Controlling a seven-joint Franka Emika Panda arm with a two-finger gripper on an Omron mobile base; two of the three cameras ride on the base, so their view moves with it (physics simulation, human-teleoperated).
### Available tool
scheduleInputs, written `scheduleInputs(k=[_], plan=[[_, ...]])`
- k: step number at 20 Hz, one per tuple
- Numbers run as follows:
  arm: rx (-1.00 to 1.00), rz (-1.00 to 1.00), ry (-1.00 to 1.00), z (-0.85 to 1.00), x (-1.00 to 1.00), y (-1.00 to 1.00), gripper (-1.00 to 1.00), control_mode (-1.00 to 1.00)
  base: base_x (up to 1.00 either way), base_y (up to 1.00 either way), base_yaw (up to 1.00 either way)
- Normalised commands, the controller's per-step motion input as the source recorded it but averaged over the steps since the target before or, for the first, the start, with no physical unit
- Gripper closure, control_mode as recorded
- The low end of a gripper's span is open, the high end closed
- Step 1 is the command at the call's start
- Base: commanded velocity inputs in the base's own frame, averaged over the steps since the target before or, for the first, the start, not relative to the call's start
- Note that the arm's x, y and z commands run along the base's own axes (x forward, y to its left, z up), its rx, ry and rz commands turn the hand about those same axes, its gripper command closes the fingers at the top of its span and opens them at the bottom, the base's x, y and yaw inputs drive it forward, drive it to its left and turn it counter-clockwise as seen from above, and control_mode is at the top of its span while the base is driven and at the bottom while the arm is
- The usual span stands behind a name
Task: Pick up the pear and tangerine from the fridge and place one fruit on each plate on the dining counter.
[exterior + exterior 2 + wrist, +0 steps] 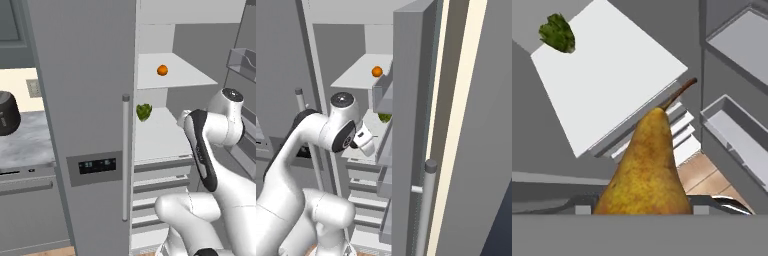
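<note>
The yellow-brown pear with its thin stem stands close before the hand camera, and my gripper is shut on it, a dark finger at each side of its base. The hand hangs in front of the open fridge, just off the middle shelf. On the upper shelf rests the orange tangerine, which is the small ball well above the hand. The plates and the dining counter are out of view.
A green lumpy vegetable lies at the back of the middle shelf. Door bins jut from the open door on the right. White drawers sit below. A dark pot stands on the worktop at left.
</note>
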Motion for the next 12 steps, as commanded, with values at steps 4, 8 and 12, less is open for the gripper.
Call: scheduleInputs(k=[4,8,12], plan=[[-0.17,0.25,-0.09,0.49,-0.79,0.12,1.00,-1.00,0.00,0.00,0.00],[-0.20,0.25,-0.09,0.35,-0.76,0.14,1.00,-1.00,0.00,0.00,0.00],[-0.20,0.27,-0.04,0.20,-0.72,0.21,1.00,-1.00,0.00,0.00,0.00]])
